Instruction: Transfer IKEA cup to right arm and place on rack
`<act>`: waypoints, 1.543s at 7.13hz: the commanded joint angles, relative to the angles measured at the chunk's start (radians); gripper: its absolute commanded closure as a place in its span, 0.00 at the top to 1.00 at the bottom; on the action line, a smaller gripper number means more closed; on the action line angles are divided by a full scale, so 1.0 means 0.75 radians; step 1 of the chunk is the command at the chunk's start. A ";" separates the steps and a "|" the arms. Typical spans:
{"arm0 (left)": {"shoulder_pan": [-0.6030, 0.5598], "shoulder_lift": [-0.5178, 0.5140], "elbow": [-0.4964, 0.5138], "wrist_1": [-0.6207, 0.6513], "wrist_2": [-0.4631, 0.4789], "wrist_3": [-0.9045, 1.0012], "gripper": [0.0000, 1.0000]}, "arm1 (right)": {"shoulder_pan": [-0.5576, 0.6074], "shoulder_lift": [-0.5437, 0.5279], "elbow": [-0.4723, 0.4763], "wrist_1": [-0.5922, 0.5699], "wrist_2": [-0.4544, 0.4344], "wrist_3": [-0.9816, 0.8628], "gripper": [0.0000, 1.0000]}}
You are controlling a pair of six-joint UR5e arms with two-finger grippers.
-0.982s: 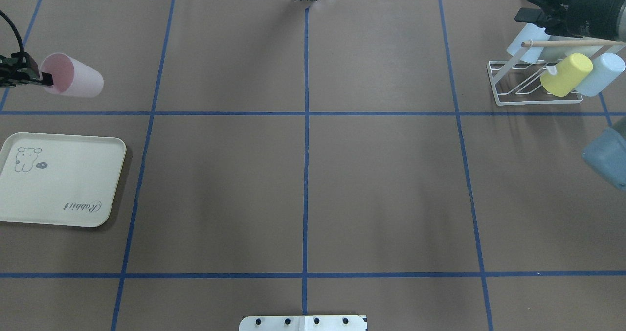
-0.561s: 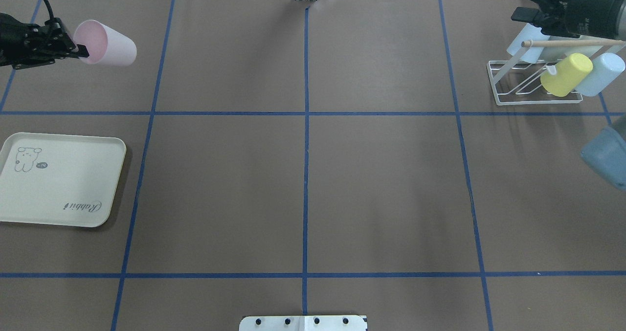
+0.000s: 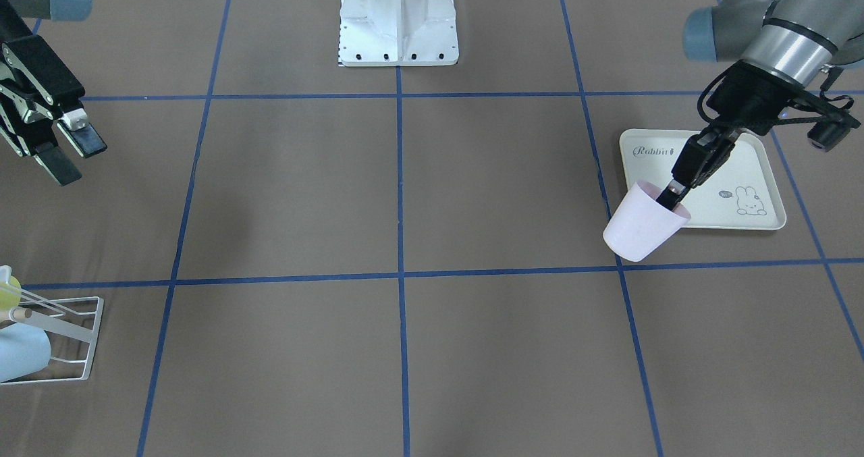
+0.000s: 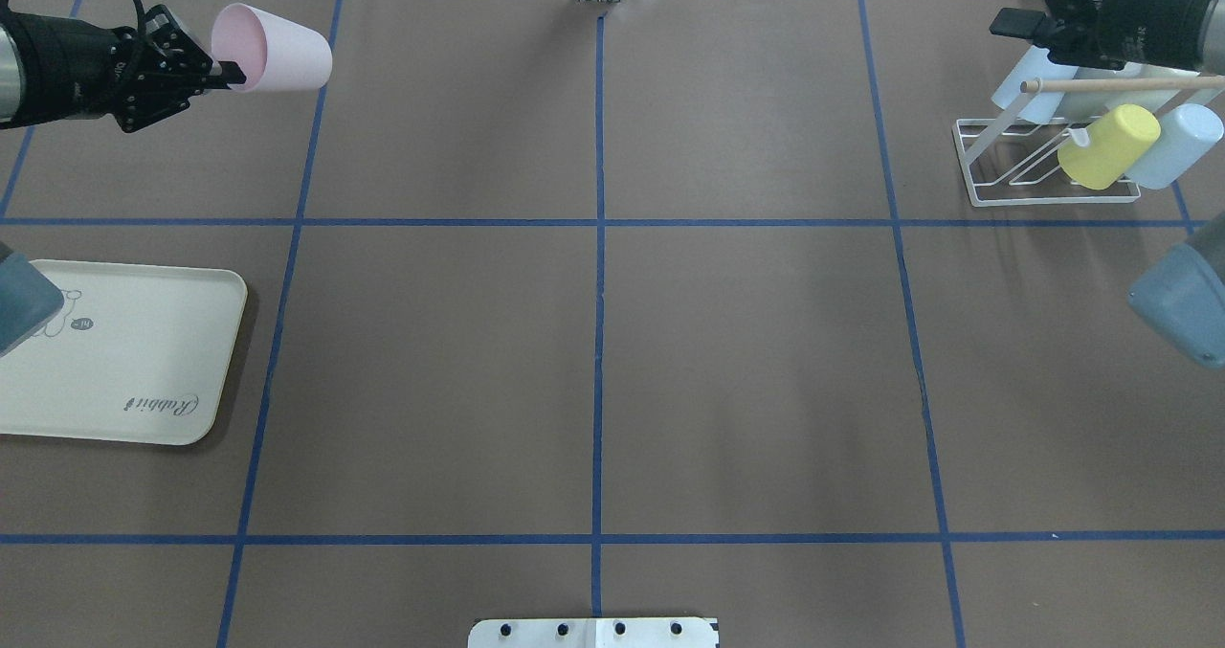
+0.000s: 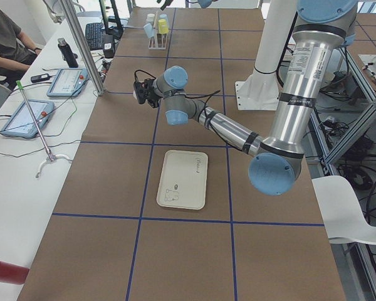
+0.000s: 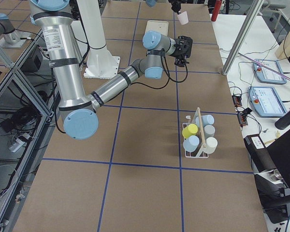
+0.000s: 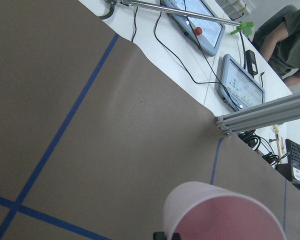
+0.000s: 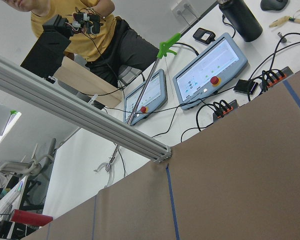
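Observation:
The IKEA cup [image 4: 279, 50] is pale pink and hangs tilted on its side above the far left of the table. My left gripper [image 4: 228, 73] is shut on its rim, one finger inside the mouth. From the front, the cup [image 3: 642, 223] hangs just off the tray's corner, below the left gripper [image 3: 672, 196]. The left wrist view has the cup's mouth [image 7: 225, 217] at the bottom edge. My right gripper [image 3: 74, 157] is open and holds nothing. The right arm [image 4: 1129, 2] is above the white wire rack [image 4: 995, 171] at the far right.
A yellow cup [image 4: 1108, 146] and light-blue cups [image 4: 1179, 145] sit on the rack under its wooden dowel [image 4: 1110, 83]. A cream rabbit-print tray [image 4: 124, 361] lies at the left edge. The robot's white base [image 3: 398, 18] is at the near side. A person sits beyond the table's far edge.
My left gripper has carried the pink cup toward the far edge and to the right in the overhead view. The right arm has shifted slightly above the rack.

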 commanded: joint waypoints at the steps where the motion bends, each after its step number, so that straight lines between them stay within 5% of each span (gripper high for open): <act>1: 0.093 -0.083 0.058 -0.158 0.174 -0.251 0.00 | -0.042 0.003 -0.001 0.000 -0.004 0.042 1.00; 5: 0.422 -0.242 0.091 -0.408 0.648 -0.880 0.00 | -0.187 0.153 -0.003 0.002 -0.093 0.413 1.00; 7: 0.537 -0.369 0.144 -0.473 0.810 -1.045 0.00 | -0.303 0.193 -0.007 0.085 -0.257 0.498 1.00; 8: 0.570 -0.388 0.211 -0.643 0.898 -1.137 0.00 | -0.397 0.195 -0.024 0.175 -0.383 0.504 1.00; 11: 0.576 -0.488 0.303 -0.711 0.915 -1.164 0.00 | -0.514 0.270 -0.028 0.184 -0.603 0.518 1.00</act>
